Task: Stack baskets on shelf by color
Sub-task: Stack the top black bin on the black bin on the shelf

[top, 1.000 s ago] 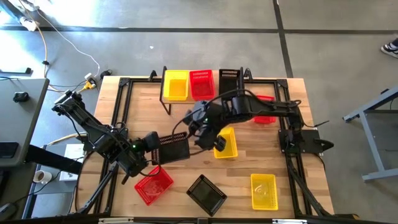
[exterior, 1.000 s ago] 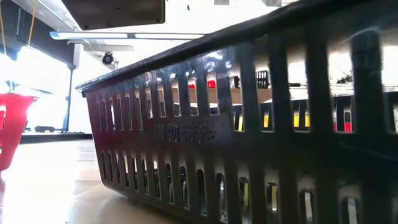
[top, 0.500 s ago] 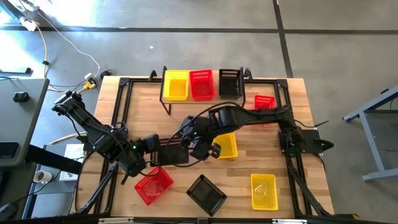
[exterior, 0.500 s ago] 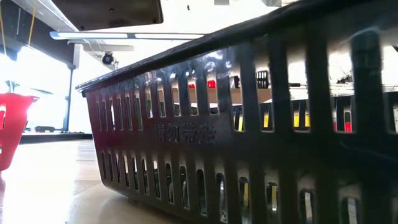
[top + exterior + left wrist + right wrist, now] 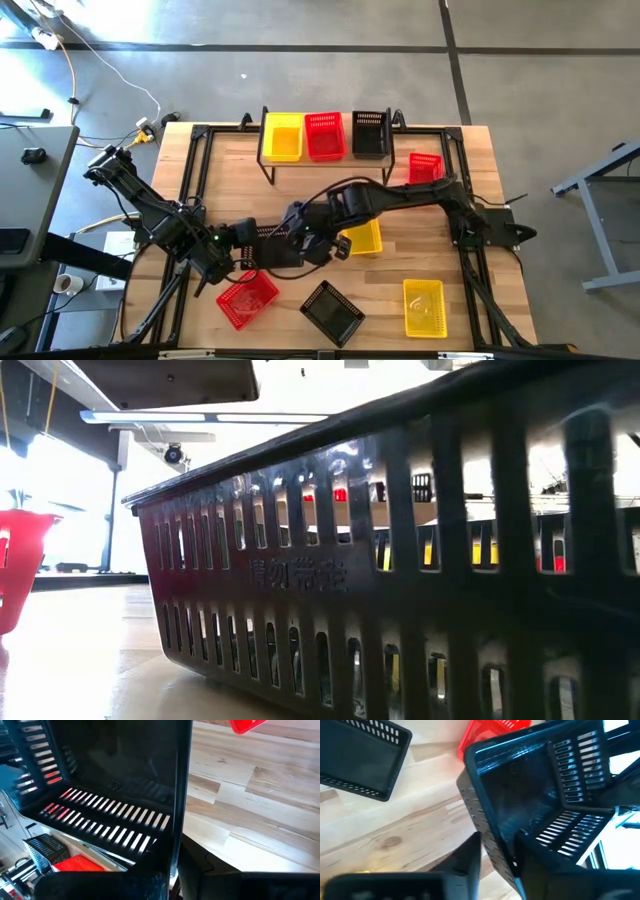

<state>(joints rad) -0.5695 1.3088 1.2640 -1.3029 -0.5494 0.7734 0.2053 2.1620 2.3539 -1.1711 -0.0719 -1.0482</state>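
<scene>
Left gripper (image 5: 248,242) grasps and right gripper (image 5: 297,238) is closing on 1 black basket (image 5: 270,243) held mid-table, left of a yellow basket (image 5: 364,237). Shelf (image 5: 325,160) at far edge carries 3 baskets: yellow (image 5: 282,137), red (image 5: 324,135), black (image 5: 369,132).

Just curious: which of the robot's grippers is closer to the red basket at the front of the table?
Left. The left gripper sits just above the red basket; the right gripper is farther, toward the middle.
</scene>
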